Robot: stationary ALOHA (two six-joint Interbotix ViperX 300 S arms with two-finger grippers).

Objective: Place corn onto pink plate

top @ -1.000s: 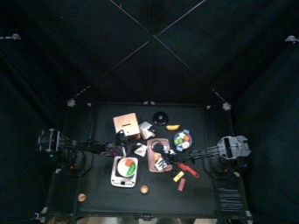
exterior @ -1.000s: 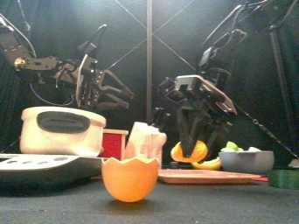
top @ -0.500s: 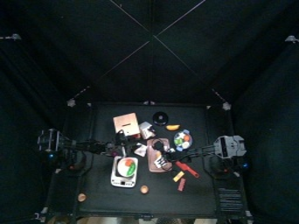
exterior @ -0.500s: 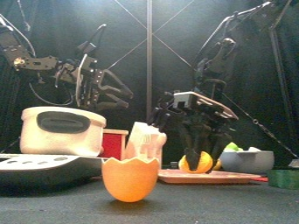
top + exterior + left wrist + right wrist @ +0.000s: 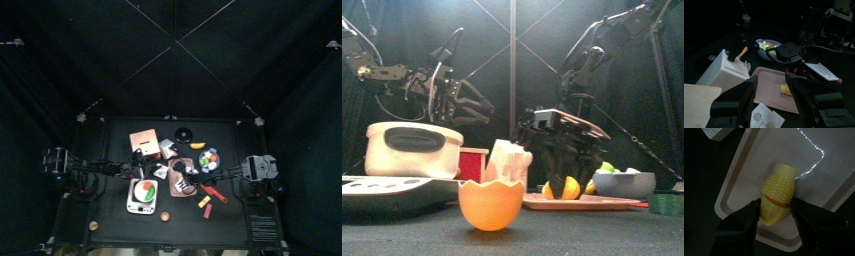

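The pink plate (image 5: 747,168) is a pinkish oblong dish in the middle of the table (image 5: 183,181). A yellow corn cob (image 5: 778,188) lies lengthwise on it. My right gripper (image 5: 776,204) is shut on the corn's near end and stands low over the plate. In the front view the corn (image 5: 564,187) sits at plate level (image 5: 589,202) under the right gripper (image 5: 563,172). The left wrist view shows the plate (image 5: 771,92), the corn (image 5: 786,89) and the right gripper (image 5: 794,65). My left gripper (image 5: 774,82) is open and empty, held back on the left (image 5: 110,178).
A white appliance (image 5: 144,197) with a pot of red and green pieces on it stands left of the plate. A wooden block (image 5: 146,140) is at the back. An orange cup (image 5: 490,205), a white box (image 5: 412,148) and a bowl (image 5: 624,183) stand near.
My right gripper has come down with the corn from above the plate to plate level. The left arm has not moved.
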